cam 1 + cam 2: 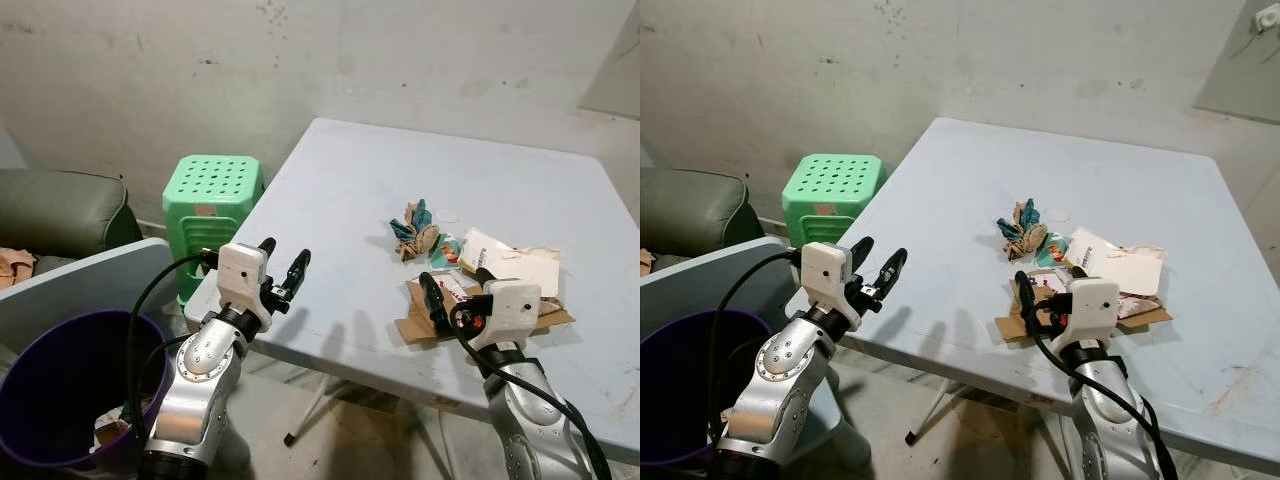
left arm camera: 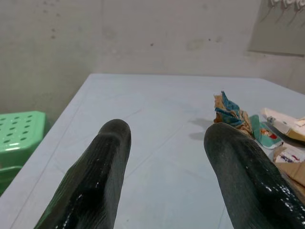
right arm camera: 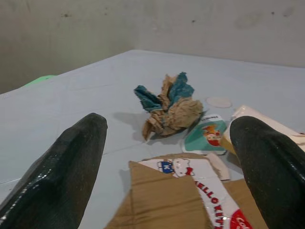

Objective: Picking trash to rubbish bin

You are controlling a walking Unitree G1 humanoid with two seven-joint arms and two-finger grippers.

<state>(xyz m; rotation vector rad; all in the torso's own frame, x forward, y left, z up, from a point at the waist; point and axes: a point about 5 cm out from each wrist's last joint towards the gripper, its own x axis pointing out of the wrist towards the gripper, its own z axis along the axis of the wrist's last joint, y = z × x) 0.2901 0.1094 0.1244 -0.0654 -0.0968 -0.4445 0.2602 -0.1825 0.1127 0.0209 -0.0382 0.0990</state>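
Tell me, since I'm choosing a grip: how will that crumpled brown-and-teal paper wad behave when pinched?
The crumpled paper wad looks light and loosely scrunched, so it would probably squash rather than resist. Its ragged folds should give grip, not slip. Sitting free on the table, it may slide if pushed.

A green perforated stool (image 1: 213,185) stands between a grey-green sofa (image 1: 60,210) and the pale folding table (image 1: 380,180), against a stained wall (image 1: 200,70).

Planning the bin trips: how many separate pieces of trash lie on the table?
About 4, clustered on the table ahead of the right gripper: crumpled brown-and-blue paper, teal packet, white envelope, flattened cardboard. Overlaps may hide more.
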